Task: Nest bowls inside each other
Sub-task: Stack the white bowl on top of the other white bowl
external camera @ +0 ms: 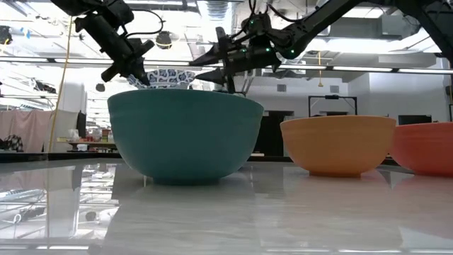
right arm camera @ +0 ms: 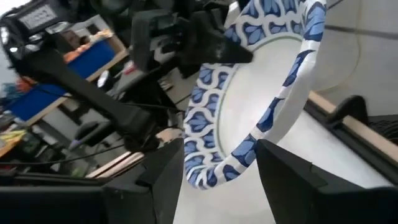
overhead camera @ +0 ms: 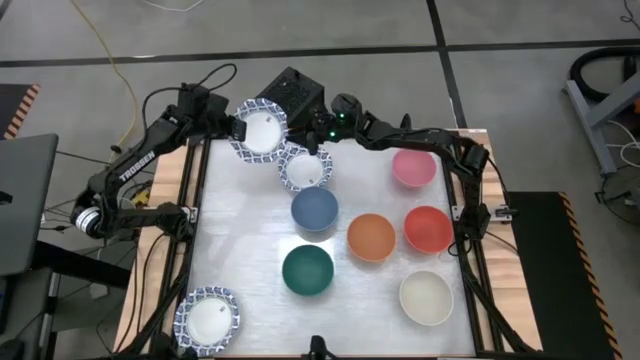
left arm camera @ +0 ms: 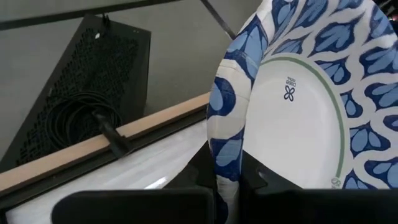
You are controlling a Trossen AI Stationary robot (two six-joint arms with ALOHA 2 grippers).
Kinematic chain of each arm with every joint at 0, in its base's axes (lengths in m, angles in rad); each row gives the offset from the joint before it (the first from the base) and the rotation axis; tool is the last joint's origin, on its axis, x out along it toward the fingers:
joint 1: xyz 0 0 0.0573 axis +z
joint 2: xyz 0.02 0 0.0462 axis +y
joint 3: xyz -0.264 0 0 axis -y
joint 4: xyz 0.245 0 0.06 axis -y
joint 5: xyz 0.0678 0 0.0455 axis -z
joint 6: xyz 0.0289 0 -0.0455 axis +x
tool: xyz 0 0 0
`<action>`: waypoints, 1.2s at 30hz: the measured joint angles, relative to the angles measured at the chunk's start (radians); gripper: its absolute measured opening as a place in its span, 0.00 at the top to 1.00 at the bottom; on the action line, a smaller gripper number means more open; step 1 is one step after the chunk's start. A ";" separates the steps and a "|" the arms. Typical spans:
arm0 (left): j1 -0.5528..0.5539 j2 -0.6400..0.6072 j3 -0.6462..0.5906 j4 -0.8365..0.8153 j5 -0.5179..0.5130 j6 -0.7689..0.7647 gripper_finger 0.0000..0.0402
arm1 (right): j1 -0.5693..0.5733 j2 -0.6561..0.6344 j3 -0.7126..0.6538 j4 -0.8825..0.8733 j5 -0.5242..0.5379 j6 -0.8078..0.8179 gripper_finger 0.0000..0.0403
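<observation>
My left gripper (overhead camera: 236, 128) is shut on a white bowl with a blue patterned rim (overhead camera: 258, 130), held above the table's far left corner. My right gripper (overhead camera: 300, 138) reaches in from the right along the far edge. It is open, and its fingers (right arm camera: 168, 174) stand on either side of that bowl's opposite rim (right arm camera: 249, 149). A second patterned bowl (overhead camera: 306, 168) rests on its base on the table just below them. In the low view the held bowl (external camera: 168, 76) shows above the dark green bowl (external camera: 185, 131). My left gripper pinches the held bowl's rim (left arm camera: 227, 155), one finger inside the wall and one outside. It comes from the table's left side, slanting down. The bowl is lifted clear and tilted. I cannot tell whether my right gripper touches the rim that it straddles.
Plain bowls stand apart on the table: blue (overhead camera: 314, 208), orange (overhead camera: 371, 237), red (overhead camera: 428, 228), pink (overhead camera: 413, 166), dark green (overhead camera: 307, 270) and cream (overhead camera: 426, 297). Another patterned bowl (overhead camera: 208, 320) sits at the near left corner. A black box (overhead camera: 295, 90) lies beyond the far edge.
</observation>
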 joint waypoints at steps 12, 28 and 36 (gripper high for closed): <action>-0.030 0.000 0.000 0.023 0.014 0.001 1.00 | -0.013 0.005 0.000 -0.030 0.098 -0.003 0.44; -0.055 0.000 0.000 0.048 0.011 0.029 1.00 | -0.023 0.006 0.000 -0.048 0.145 0.031 0.44; -0.107 0.023 0.000 0.065 -0.020 0.038 1.00 | 0.015 0.006 0.000 -0.082 0.274 0.032 0.48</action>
